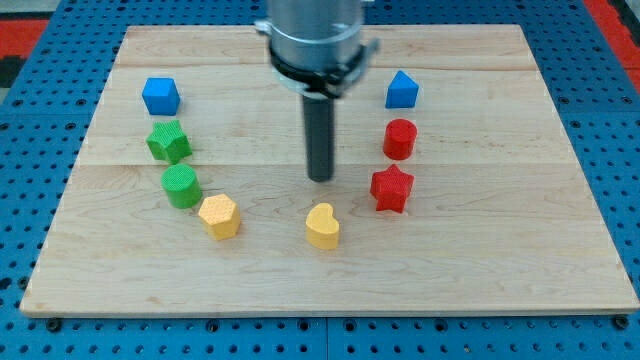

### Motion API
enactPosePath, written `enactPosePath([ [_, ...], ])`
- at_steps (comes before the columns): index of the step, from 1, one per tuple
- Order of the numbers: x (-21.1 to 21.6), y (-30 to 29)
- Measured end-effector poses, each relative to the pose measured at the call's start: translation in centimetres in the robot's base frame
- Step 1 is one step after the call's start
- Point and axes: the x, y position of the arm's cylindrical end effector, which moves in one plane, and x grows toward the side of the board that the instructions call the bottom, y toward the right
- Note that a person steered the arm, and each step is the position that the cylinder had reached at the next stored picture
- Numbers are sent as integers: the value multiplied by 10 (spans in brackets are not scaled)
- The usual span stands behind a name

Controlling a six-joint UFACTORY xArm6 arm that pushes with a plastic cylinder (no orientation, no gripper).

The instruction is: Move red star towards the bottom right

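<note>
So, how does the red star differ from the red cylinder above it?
The red star has pointed arms; the red cylinder is round. The star lies lower in the view, with the cylinder nearer the blue block. The star looks slightly wider than the cylinder. My tip is to the left of the star and below-left of the cylinder, touching neither. Both are red and rest apart on the wooden board.

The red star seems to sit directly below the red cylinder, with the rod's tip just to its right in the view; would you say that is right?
Not quite: the camera view shows my tip to the view's left of the red star, apart from it, not to its right. The star does sit directly below the red cylinder.
</note>
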Motion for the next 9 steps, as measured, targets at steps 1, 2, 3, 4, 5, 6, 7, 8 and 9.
enactPosePath([
  [1,4,49],
  [2,4,85],
  [3,4,82],
  [4,-3,118],
  [5,-4,123],
  [6,9,116],
  [7,12,114],
  [8,-25,115],
  [9,-11,124],
])
